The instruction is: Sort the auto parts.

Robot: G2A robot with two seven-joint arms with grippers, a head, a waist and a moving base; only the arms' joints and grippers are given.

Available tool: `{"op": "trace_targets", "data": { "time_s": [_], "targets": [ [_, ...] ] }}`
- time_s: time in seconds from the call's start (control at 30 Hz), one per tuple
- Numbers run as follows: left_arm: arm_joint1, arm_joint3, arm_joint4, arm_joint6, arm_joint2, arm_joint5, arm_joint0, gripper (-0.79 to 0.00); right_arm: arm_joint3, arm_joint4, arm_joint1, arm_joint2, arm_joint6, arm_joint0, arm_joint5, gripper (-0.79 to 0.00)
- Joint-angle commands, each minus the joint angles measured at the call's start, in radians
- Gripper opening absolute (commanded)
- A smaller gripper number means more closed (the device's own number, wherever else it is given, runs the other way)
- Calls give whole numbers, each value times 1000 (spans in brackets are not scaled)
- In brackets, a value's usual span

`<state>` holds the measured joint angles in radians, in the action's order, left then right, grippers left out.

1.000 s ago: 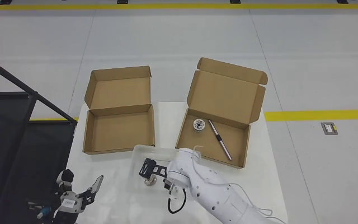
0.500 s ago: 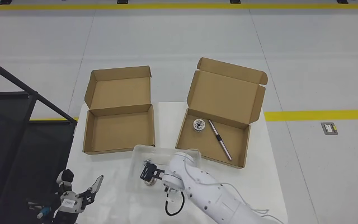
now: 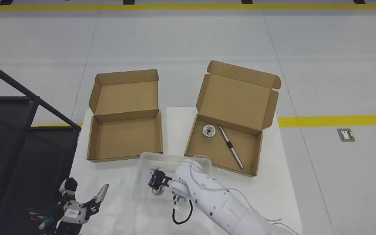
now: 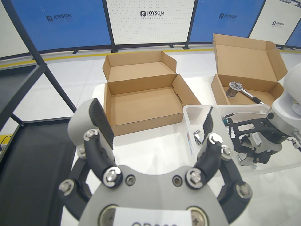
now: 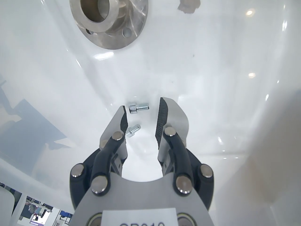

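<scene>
Two small bolts lie on the floor of the clear bin (image 3: 145, 157), which sits at the near middle of the white table (image 3: 273, 176). The first bolt (image 5: 138, 107) is just at my fingertips. The second bolt (image 5: 132, 130) lies between my fingers, close against one pad. My right gripper (image 5: 143, 105) hangs low inside the bin with its jaws parted and holds nothing. A flanged metal bushing (image 5: 108, 12) rests on the bin floor beyond the bolts, with a grey smudge (image 5: 189, 2) near it.

Behind the bin to the right, an open cardboard box (image 3: 226, 154) holds a round toothed part (image 3: 208, 130) and a thin rod (image 3: 231, 145). The far left box (image 3: 124, 136) is also open. My left gripper (image 4: 152, 109) hovers off the table's near left corner, jaws spread wide and holding nothing.
</scene>
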<state>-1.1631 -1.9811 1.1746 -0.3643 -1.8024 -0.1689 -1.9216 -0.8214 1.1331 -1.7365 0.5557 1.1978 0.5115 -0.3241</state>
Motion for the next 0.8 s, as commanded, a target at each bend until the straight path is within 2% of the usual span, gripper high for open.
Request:
{"op": "trace_targets", "data": {
  "time_s": [0.0, 0.07, 0.13, 0.37, 0.6, 0.77],
  "targets": [
    [0, 0, 0, 0, 0, 0, 0, 0, 14, -3, -4, -1, -8, -3, -2, -496],
    [0, 0, 0, 0, 0, 0, 0, 0, 27, -5, -8, -1, -17, -6, -5, -542],
    [0, 0, 0, 0, 0, 0, 0, 0, 38, -5, -12, -1, -24, -9, -5, -622],
    [0, 0, 0, 0, 0, 0, 0, 0, 43, -1, -15, 11, -39, -20, -9, -785],
    [0, 0, 0, 0, 0, 0, 0, 0, -48, 5, 13, 69, -22, -20, -46, -785],
    [0, 0, 0, 0, 0, 0, 0, 0, -208, 26, 57, 146, 20, 14, -91, -785]
  ]
}}
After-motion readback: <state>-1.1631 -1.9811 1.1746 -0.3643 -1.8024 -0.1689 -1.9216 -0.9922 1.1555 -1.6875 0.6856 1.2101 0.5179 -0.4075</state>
